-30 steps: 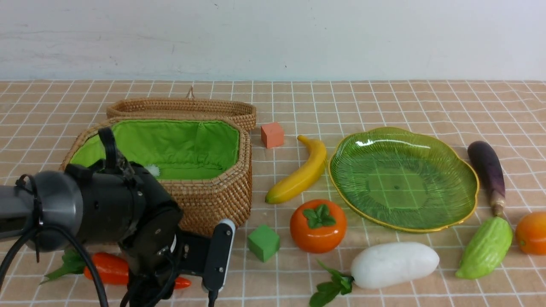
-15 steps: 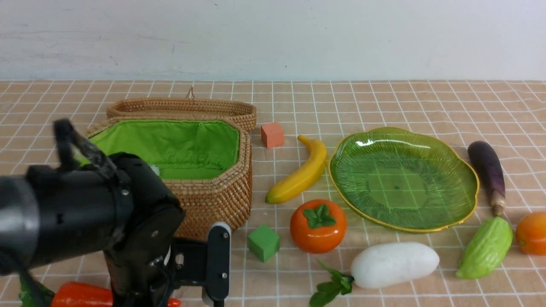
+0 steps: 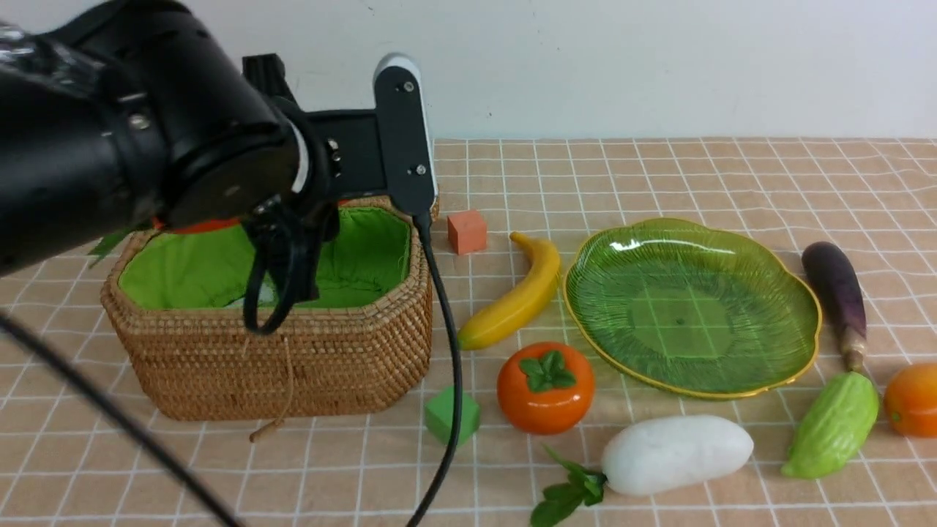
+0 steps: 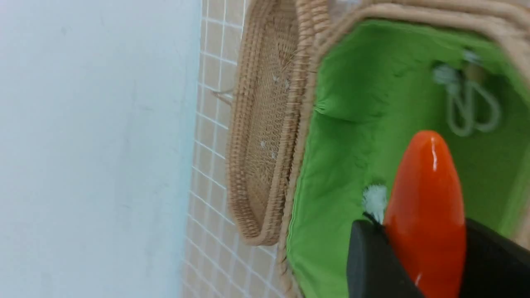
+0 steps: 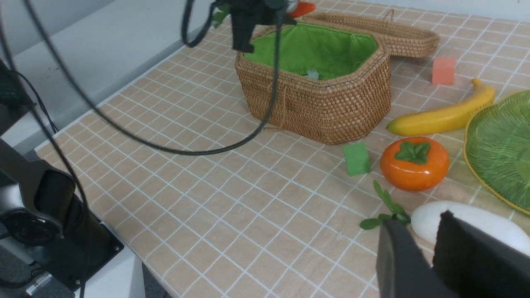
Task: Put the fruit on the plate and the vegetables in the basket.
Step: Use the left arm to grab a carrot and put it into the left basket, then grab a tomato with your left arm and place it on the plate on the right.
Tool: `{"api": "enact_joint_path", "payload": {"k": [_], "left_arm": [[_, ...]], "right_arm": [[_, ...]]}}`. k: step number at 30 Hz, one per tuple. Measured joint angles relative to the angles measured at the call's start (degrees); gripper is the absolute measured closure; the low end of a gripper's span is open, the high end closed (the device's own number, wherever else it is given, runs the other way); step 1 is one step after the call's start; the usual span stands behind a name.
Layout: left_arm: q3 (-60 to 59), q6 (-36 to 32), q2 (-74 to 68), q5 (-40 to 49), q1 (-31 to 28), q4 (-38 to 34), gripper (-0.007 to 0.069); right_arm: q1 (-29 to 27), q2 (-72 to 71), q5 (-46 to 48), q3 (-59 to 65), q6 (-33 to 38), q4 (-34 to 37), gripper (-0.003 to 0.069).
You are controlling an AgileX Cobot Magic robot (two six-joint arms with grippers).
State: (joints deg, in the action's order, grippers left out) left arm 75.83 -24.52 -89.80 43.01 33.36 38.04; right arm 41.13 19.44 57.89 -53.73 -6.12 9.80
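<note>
While the left pincer (image 4: 428, 248) hangs over the open wicker basket (image 3: 293, 366) at the near left, pinching the orange carrot (image 4: 422, 198) above the green lining, the green plate (image 3: 692, 307) at the right is bare and no vegetable shows in the visible part of the basket. By my reading, the first delivery is nearly made and six remain. The banana (image 3: 520, 296), the persimmon-like fruit (image 3: 545, 388), the mango (image 3: 911, 401), the white radish (image 3: 677, 454), the eggplant (image 3: 834, 289) and the bumpy gourd (image 3: 834, 426) all lie on the tabletop (image 3: 659, 183) around the plate, and the right pincer (image 5: 419, 225), narrowly parted and empty, waits high above the table.
</note>
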Motion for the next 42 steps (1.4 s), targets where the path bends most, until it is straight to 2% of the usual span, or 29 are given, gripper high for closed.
{"api": "enact_joint_path", "payload": {"k": [2,6,8,9,10,13,15,18,21,22,23,24,25,26,27,28,29,32,36,37,38,42], "left_arm": [[2.0,4.7,-5.8,-1.5,-3.3,0.0,0.0394],[2.5,9.7,-8.7,-2.7,-5.4,0.0,0.0370],[2.7,11.2,-8.8,-3.6,-5.4,-0.1,0.0278],[2.7,11.2,-8.7,-3.7,-5.4,-0.1,0.0267],[3.0,11.6,-8.6,-4.3,-5.4,-0.3,0.0188],[3.0,11.8,-8.2,-4.6,-5.4,-1.0,0.0032],[3.0,12.0,-7.5,-4.5,-5.4,-2.2,-0.0029],[3.0,13.9,-6.8,-4.3,-5.4,-5.0,-0.0034],[3.0,22.4,-4.5,-0.8,-4.4,-15.3,0.0043],[3.0,23.9,-3.7,0.5,-3.6,-18.6,0.0087],[3.1,24.9,-2.7,3.1,-1.6,-22.9,0.0183],[3.1,25.0,-2.6,3.6,-1.6,-23.6,0.0183],[4.4,25.2,-2.0,7.6,2.0,-30.2,0.0348],[5.2,25.1,-2.1,9.2,3.5,-32.9,0.0412],[5.4,25.0,-2.1,9.5,3.8,-33.5,0.0427],[7.2,23.9,-3.0,12.1,6.1,-38.0,0.0518],[9.0,21.8,-4.5,14.1,7.7,-41.0,0.0572],[13.1,16.8,-9.3,16.5,10.4,-44.9,0.0610],[16.3,11.0,-15.4,16.5,12.6,-44.5,0.0539],[17.1,9.4,-17.2,15.9,13.2,-43.6,0.0494],[17.7,7.1,-19.8,13.7,13.9,-41.3,0.0417],[18.1,5.0,-23.8,7.4,14.6,-32.8,0.0200]], "right_arm": [[0.0,0.0,0.0,0.0,0.0,0.0,0.0509],[0.0,0.0,0.0,0.0,0.0,0.0,0.0508],[0.0,0.0,0.0,0.0,0.0,0.0,0.0507],[0.0,0.0,0.0,0.0,0.0,0.0,0.0507],[0.0,0.0,0.0,0.0,0.0,0.0,0.0506],[0.0,0.0,0.0,0.0,0.0,-0.1,0.0504],[0.0,0.0,0.0,0.0,0.0,-0.2,0.0503],[0.0,0.0,0.1,0.0,0.0,-0.6,0.0502],[0.0,0.0,2.6,-0.6,-0.9,-1.9,0.0501],[0.0,0.0,3.8,-0.9,-1.8,-2.3,0.0498],[0.0,0.0,5.8,-1.6,-3.4,-3.2,0.0498],[0.0,0.0,6.1,-1.7,-3.7,-3.4,0.0498],[0.0,0.0,8.9,-2.9,-6.3,-5.6,0.0496],[0.0,0.0,10.3,-3.3,-7.8,-6.6,0.0496],[0.0,0.0,10.3,-3.4,-7.8,-6.8,0.0496],[0.0,0.0,12.2,-3.8,-9.4,-8.6,0.0494],[0.0,0.0,13.4,-4.1,-10.6,-9.8,0.0494],[0.0,0.0,14.7,-4.2,-11.4,-11.3,0.0491],[0.0,0.0,14.8,-4.2,-11.7,-11.3,0.0487],[0.0,0.0,14.8,-4.2,-11.8,-11.3,0.0487],[0.0,0.0,14.8,-4.2,-11.8,-11.3,0.0487],[0.0,0.0,14.8,-4.2,-11.8,-11.0,0.0484]]}}
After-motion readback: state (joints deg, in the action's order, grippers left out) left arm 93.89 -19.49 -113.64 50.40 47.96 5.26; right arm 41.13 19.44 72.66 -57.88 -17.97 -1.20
